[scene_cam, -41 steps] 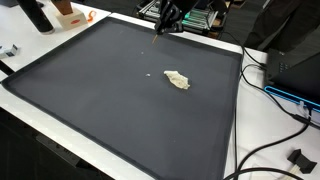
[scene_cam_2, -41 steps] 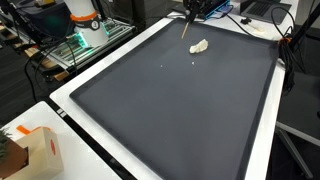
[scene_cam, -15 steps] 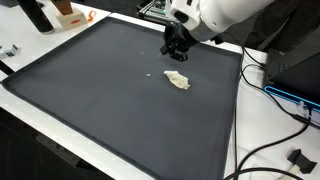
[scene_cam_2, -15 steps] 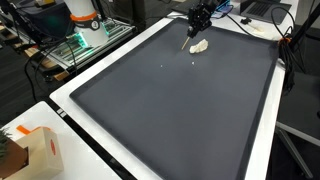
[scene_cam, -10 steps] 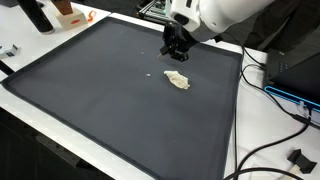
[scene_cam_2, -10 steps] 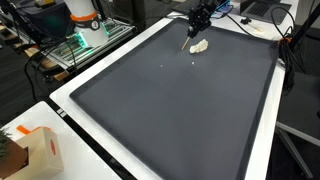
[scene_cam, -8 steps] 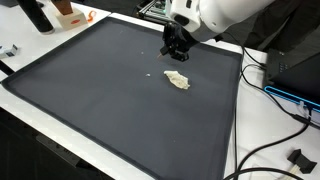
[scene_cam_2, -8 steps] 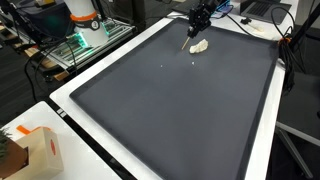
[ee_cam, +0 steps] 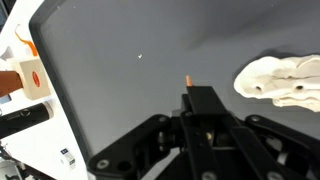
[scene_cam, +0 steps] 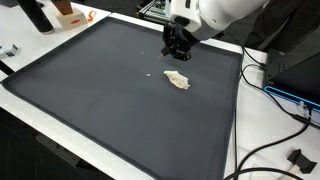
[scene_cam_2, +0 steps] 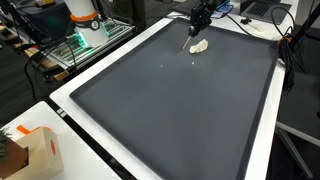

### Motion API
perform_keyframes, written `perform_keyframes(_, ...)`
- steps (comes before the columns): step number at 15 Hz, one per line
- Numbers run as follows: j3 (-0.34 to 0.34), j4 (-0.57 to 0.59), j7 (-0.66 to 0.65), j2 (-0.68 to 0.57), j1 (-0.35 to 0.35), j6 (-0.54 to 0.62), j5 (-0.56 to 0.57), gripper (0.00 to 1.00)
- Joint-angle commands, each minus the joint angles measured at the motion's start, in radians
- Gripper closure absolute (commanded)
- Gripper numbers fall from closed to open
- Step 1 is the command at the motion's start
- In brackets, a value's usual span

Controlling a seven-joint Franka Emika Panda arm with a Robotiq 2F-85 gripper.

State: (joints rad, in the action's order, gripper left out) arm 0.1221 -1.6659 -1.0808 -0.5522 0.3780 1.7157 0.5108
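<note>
Black matting (scene_cam: 90, 100) covers the bench; in the wrist view, left to right, come a white speck (ee_cam: 139, 56), then the tool (ee_cam: 200, 100) pinching a thin orange-tipped stick (ee_cam: 188, 79) that pokes out past its fingertips, then a crumpled pale wad (ee_cam: 285, 82) near the tip but apart from it. In both exterior views the wad lies toward the mat's far edge, the tool just above it. The stick looks stiff, light and prone to swivel, best gripped well back from the tip; the wad seems soft, best pinched across its bulk
</note>
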Motion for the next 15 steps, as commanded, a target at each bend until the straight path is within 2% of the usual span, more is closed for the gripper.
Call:
perform_keyframes(1, 0.000, -0.021, 0.070, 0.030, -0.013, 0.037, -0.054, 0.97)
perform_keyframes(15, 0.005, -0.048, 0.344, 0.123, -0.050, 0.143, -0.229, 0.97)
